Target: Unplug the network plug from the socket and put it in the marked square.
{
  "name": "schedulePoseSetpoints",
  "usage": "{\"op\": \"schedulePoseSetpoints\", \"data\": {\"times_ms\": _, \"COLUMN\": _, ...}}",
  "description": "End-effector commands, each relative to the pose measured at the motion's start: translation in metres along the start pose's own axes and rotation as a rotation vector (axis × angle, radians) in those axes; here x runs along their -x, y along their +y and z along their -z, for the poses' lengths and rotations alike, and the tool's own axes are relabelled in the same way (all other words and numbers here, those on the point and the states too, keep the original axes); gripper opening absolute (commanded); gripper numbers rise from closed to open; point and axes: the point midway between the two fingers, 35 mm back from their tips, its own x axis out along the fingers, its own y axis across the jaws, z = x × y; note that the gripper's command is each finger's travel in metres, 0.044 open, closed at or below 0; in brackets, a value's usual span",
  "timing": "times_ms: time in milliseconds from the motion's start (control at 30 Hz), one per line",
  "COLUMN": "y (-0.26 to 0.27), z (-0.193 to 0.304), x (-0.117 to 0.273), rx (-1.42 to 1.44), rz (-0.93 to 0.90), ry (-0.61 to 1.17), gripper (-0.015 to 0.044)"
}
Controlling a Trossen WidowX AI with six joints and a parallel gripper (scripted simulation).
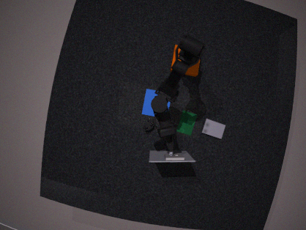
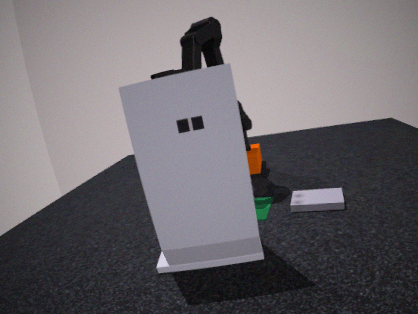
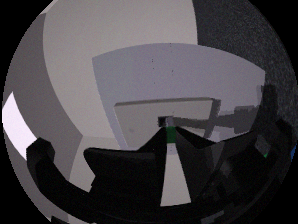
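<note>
The upright panel (image 1: 155, 157) (image 2: 190, 180) (image 3: 175, 65) is pale grey. It bears a raised socket block (image 3: 140, 117) with a dark opening (image 3: 161, 121). The green network plug (image 3: 171, 135) is at the block, just below that opening in the wrist view. My gripper (image 1: 173, 150) (image 3: 169, 130) is shut on the plug, with a fingertip on each side. The fingers hide much of the plug; its tab and how deep it sits cannot be made out. A blue square (image 1: 148, 102) and a green square (image 1: 187, 122) (image 2: 263, 208) lie on the table; which is the marked one cannot be told.
A low white block (image 1: 214, 129) (image 2: 318, 200) lies on the table beyond the green square. The arm's orange base (image 1: 194, 69) (image 2: 255, 159) stands behind. The arm reaches over the blue square. The panel stands on a foot (image 2: 212, 263).
</note>
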Motion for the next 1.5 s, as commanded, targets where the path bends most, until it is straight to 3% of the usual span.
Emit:
{"op": "schedulePoseSetpoints", "data": {"times_ms": 0, "y": -0.001, "z": 0.001, "x": 0.003, "rx": -0.004, "rz": 0.001, "ry": -0.001, "gripper": 0.0000}}
{"op": "schedulePoseSetpoints", "data": {"times_ms": 1467, "y": -0.001, "z": 0.006, "x": 0.036, "rx": -0.005, "rz": 0.004, "ry": 0.000, "gripper": 0.0000}}
